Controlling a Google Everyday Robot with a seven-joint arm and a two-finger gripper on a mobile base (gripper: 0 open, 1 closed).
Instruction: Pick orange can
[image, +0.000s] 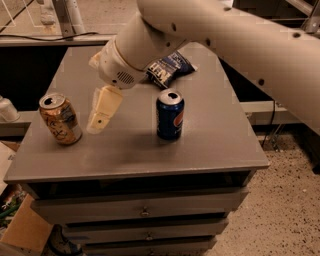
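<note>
The orange can stands upright near the left edge of the grey table top; it is orange-gold with dark scribbles and a silver top. My gripper hangs from the big white arm just right of the orange can, a small gap away, pointing down at the table top. It holds nothing that I can see. A blue Pepsi can stands upright at the middle of the table, to the right of the gripper.
A blue snack bag lies at the back of the table behind the Pepsi can. The table has drawers below. A cardboard box sits on the floor at the lower left.
</note>
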